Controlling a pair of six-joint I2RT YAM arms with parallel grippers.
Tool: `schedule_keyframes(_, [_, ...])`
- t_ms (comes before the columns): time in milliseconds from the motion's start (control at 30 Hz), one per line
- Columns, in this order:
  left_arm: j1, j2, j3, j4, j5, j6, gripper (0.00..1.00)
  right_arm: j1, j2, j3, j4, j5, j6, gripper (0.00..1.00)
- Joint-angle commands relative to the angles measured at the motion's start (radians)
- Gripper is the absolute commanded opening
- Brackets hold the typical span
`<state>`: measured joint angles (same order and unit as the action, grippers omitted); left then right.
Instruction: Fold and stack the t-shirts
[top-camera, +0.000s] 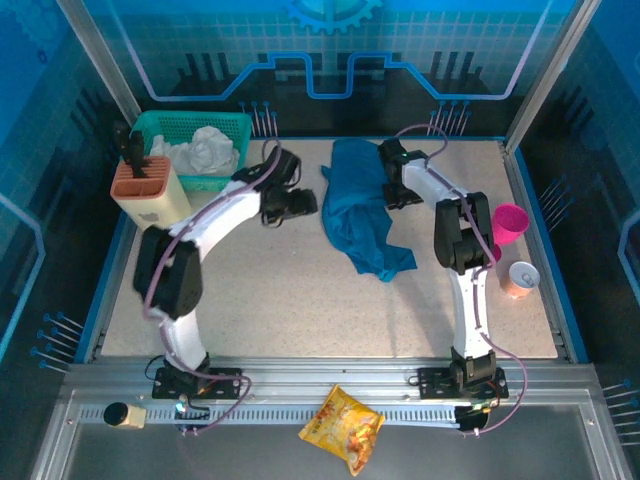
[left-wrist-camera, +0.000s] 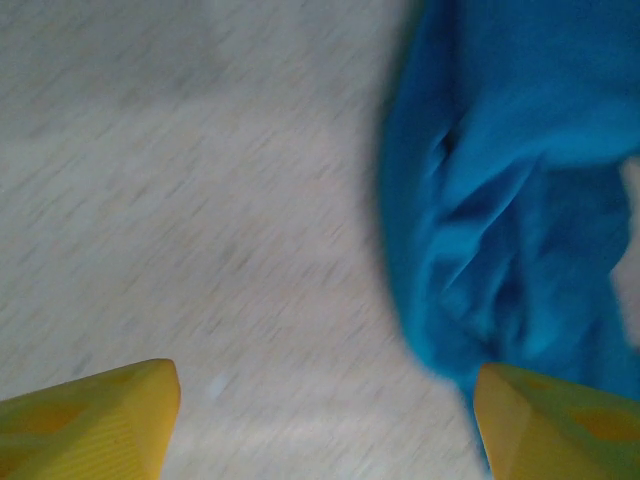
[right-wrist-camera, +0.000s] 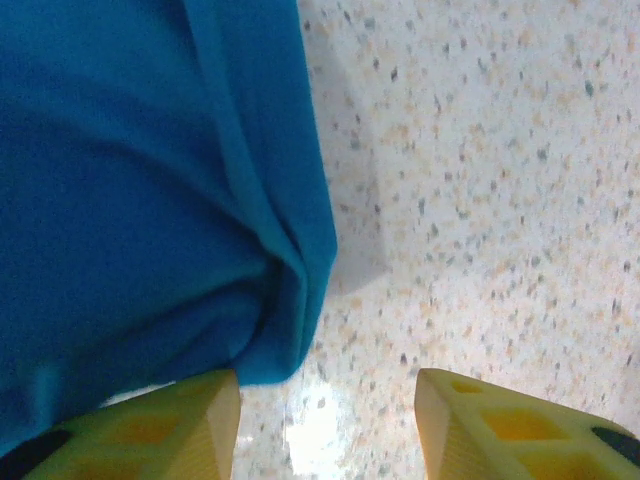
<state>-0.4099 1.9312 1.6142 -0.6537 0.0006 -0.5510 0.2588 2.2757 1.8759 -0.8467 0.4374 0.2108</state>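
A crumpled teal-blue t-shirt (top-camera: 358, 205) lies at the back middle of the table, stretching from the far edge toward the centre. My left gripper (top-camera: 300, 203) hovers just left of it, open; in the left wrist view the t-shirt (left-wrist-camera: 510, 190) fills the right side, its edge reaching the right yellow finger (left-wrist-camera: 560, 425), with bare table between the fingers. My right gripper (top-camera: 392, 192) sits at the shirt's right edge, open; in the right wrist view a fold of the t-shirt (right-wrist-camera: 150, 190) hangs by the left finger (right-wrist-camera: 160, 430), with bare table between the fingers.
A teal basket (top-camera: 196, 150) with white cloth stands at the back left, an orange-topped holder (top-camera: 148, 190) in front of it. A pink cup (top-camera: 508, 222) and a small orange cup (top-camera: 521, 279) stand at the right. A snack bag (top-camera: 343, 428) lies on the front rail.
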Motion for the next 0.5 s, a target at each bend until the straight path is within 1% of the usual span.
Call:
schedule_keyframes(0, [0.002,0.191,0.208,0.010,0.094,0.000,0.72,0.009,-0.105,-0.070,0.018,-0.035,0.021,0.51])
schedule_keyframes(100, [0.019,0.372,0.419,-0.019,0.102,-0.026,0.62,0.025,-0.182,-0.156,0.042,-0.055,0.016,0.49])
schedule_keyframes(200, [0.044,0.515,0.581,-0.044,0.102,-0.055,0.55,0.035,-0.266,-0.251,0.069,-0.072,0.017,0.45])
schedule_keyframes(267, [0.057,0.579,0.652,-0.052,0.096,-0.070,0.50,0.039,-0.318,-0.308,0.083,-0.082,0.019,0.42])
schedule_keyframes(367, [0.074,0.625,0.683,-0.018,0.078,-0.090,0.44,0.043,-0.389,-0.376,0.098,-0.097,0.022,0.38])
schedule_keyframes(467, [0.082,0.624,0.662,0.051,0.058,-0.105,0.42,0.046,-0.440,-0.419,0.103,-0.103,0.025,0.36])
